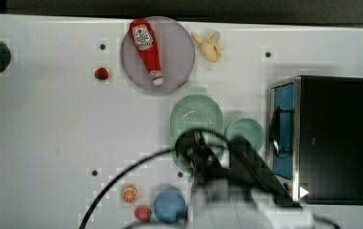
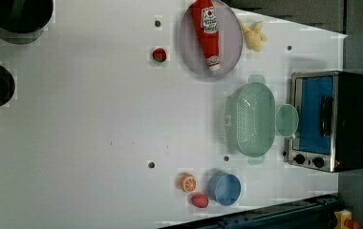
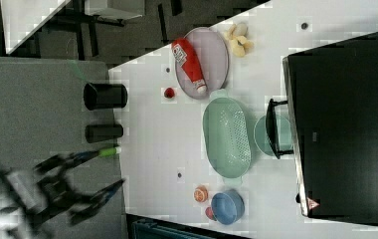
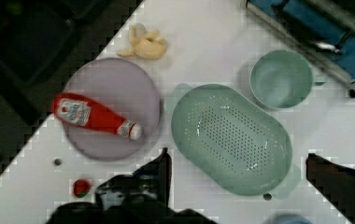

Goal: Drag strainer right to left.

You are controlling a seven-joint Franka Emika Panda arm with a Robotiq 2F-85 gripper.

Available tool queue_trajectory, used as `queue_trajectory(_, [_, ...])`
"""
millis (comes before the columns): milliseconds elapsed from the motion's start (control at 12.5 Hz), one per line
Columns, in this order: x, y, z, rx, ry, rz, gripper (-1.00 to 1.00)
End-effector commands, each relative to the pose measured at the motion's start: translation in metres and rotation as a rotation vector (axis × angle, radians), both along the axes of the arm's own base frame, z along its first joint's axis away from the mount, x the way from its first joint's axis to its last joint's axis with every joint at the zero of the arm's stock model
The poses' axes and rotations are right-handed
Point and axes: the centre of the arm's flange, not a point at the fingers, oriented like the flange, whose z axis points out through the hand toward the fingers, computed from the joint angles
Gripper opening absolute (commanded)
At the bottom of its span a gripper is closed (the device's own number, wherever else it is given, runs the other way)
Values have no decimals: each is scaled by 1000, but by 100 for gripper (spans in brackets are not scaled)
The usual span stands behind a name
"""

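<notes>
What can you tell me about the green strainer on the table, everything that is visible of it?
The strainer is a pale sage-green oval colander, plastic by its look, with rows of small holes across its floor and a small tab handle at each end. It stands upright and empty on the white table. In the left view the lilac plate lies above it and the round green mug sits close at its right; whether they touch is unclear. The open claw hangs above it, not touching.
</notes>
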Motion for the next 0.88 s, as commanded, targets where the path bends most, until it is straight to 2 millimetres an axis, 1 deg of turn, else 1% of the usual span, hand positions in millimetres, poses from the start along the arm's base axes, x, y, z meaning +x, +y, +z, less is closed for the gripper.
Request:
queue_trajectory(80, [26,0,-160,36,262,-143,100])
queue_trajectory(400, [39,9,-260,56,284,-391,100])
queue_trajectory(480, [45,11,-282,61,282,-446,100])
queue_trajectory(720, [60,16,-343,77,262,-539,100])
queue_trajectory(880, [64,19,-379,89,241,-559,100])
